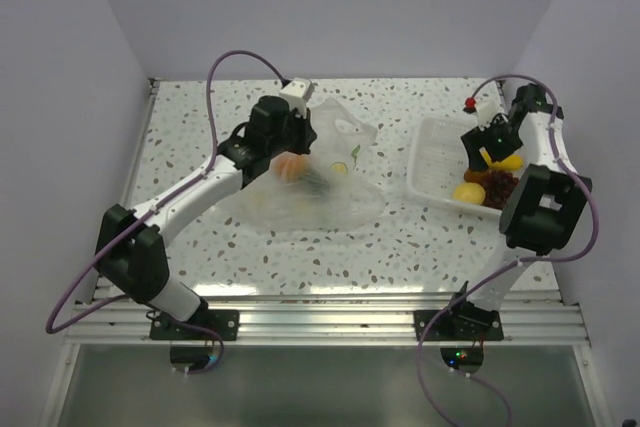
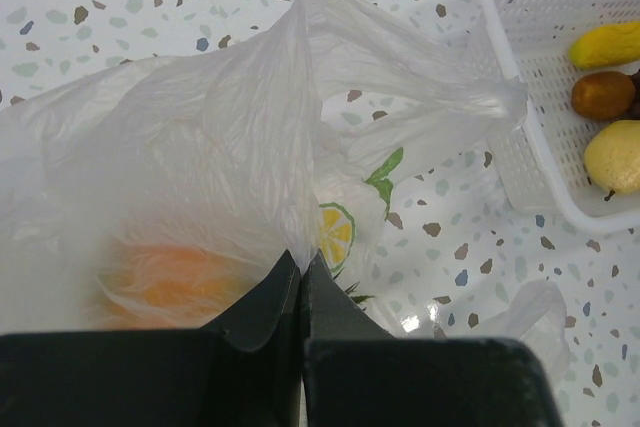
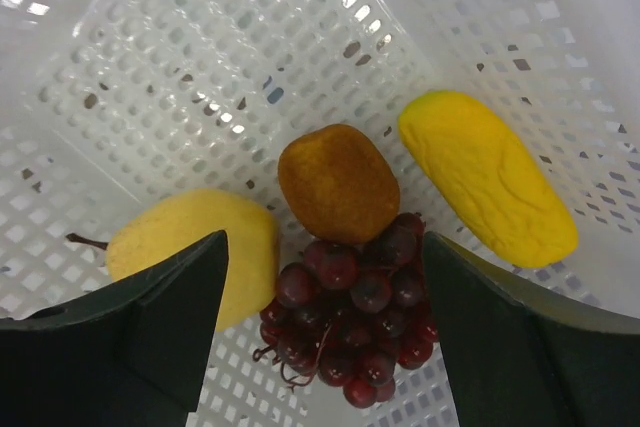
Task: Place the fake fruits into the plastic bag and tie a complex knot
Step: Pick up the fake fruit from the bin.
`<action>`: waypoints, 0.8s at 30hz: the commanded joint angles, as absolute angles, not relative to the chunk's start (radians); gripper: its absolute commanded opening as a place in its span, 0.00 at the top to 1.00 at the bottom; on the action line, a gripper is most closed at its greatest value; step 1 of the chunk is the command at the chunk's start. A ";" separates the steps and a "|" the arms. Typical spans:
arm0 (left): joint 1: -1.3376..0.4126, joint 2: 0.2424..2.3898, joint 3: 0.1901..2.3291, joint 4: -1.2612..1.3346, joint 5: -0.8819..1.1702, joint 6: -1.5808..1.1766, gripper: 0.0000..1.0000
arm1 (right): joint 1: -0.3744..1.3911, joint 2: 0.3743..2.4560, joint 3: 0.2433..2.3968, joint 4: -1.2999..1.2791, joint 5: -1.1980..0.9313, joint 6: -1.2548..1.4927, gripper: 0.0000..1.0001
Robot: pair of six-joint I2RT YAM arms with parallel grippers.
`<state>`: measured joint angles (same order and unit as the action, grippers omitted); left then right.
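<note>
The clear plastic bag [image 1: 325, 192] lies crumpled at the table's middle, with an orange fruit [image 2: 165, 282] showing through it. My left gripper [image 2: 302, 262] is shut on a fold of the bag's film and holds it up; from above it [image 1: 303, 142] sits at the bag's upper left. My right gripper [image 3: 323, 239] hangs open over the white tray [image 1: 432, 152], its fingers on either side of a dark red grape bunch [image 3: 350, 317]. A brown fruit [image 3: 337, 182], a yellow pear [image 3: 180, 237] and a yellow mango [image 3: 485, 175] lie around the grapes. No knot is in view.
The slotted tray [image 2: 520, 162] stands to the right of the bag, close to the right wall. A loose flap of the bag [image 2: 530, 312] lies on the speckled tabletop [image 1: 300, 257]. White walls enclose the table at left, back and right.
</note>
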<state>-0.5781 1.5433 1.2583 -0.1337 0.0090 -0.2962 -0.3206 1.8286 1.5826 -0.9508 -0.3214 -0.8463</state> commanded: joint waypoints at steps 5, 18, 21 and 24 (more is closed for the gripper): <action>-0.574 1.482 1.238 -0.080 0.028 -0.296 1.00 | -0.314 1.950 1.611 -0.869 -0.222 -0.897 0.20; -0.568 1.500 1.253 -0.084 0.032 -0.291 1.00 | -0.273 2.092 1.597 -0.801 -0.156 -1.005 0.16; -0.568 1.500 1.259 -0.089 0.031 -0.288 1.00 | -0.272 2.111 1.635 -0.834 -0.172 -1.002 0.21; -0.568 1.502 1.261 -0.087 0.029 -0.288 1.00 | -0.272 2.079 1.673 -0.885 -0.234 -0.990 0.35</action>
